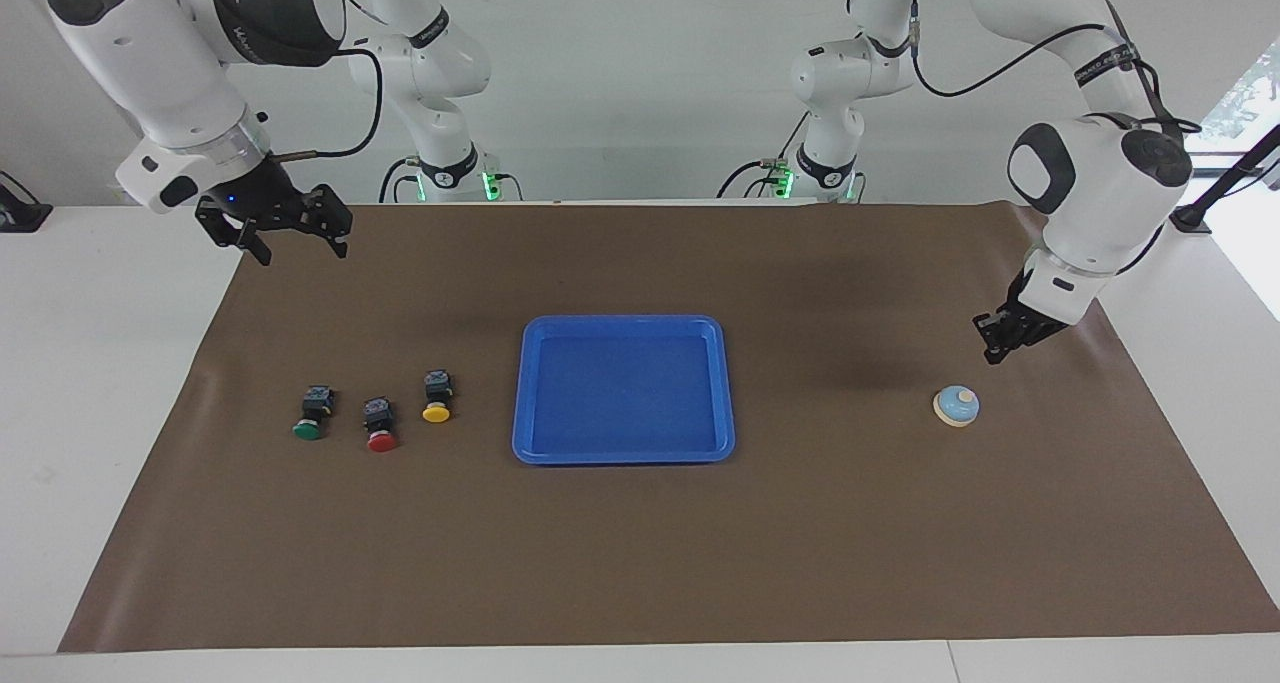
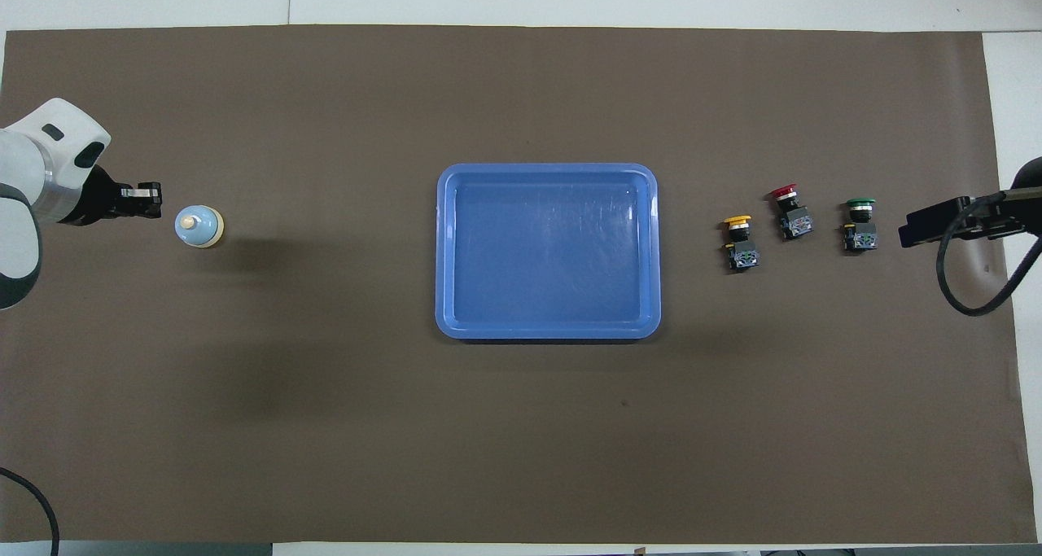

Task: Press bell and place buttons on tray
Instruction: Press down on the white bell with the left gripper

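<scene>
Light-blue bell [image 1: 956,405] unpressed, left gripper [image 1: 996,338] closed and empty above the mat beside it.
Off-centre contact could skid it; buttons [image 1: 368,418] wait beside the empty tray [image 1: 622,324], right gripper [image 1: 285,233] open, idle.

facing: high, across table [image 1: 150,383], toward robots | overhead: steeply down | shared: whole brown mat [image 2: 326,418]

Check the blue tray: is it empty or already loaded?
Empty. The blue tray shows only bare floor, while the green button, red button and yellow button lie on the brown mat beside it.
</scene>
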`<state>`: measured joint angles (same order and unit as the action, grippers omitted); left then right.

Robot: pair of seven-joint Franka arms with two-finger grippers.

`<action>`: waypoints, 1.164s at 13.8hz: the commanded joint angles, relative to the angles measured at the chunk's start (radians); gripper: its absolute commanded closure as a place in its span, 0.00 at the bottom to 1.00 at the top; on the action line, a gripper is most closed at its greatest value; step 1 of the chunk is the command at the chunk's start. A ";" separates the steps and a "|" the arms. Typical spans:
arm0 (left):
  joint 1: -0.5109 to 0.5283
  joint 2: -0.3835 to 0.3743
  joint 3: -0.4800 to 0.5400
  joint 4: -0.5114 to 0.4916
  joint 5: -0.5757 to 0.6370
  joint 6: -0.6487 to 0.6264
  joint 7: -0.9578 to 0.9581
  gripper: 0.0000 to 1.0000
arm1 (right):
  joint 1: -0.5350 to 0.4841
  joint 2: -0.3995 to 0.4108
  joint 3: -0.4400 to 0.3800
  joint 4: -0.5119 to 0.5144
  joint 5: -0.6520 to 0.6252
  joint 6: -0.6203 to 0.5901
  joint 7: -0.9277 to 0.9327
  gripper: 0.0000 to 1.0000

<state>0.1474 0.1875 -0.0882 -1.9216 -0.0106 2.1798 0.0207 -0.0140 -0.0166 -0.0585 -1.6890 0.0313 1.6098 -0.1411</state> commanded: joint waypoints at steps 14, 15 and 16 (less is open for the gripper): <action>0.004 0.081 -0.007 -0.128 0.003 0.206 0.008 1.00 | -0.012 -0.013 0.009 -0.021 -0.011 -0.002 0.011 0.00; 0.004 0.073 -0.005 -0.114 0.003 0.181 0.008 1.00 | -0.012 -0.014 0.009 -0.023 -0.011 -0.001 0.011 0.00; 0.006 0.064 -0.005 -0.078 0.003 0.125 0.008 1.00 | -0.014 -0.014 0.009 -0.026 -0.011 0.001 0.006 0.00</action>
<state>0.1524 0.2376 -0.0942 -2.0284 -0.0106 2.3379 0.0213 -0.0142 -0.0166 -0.0585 -1.6958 0.0313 1.6098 -0.1411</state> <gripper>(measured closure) 0.991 0.000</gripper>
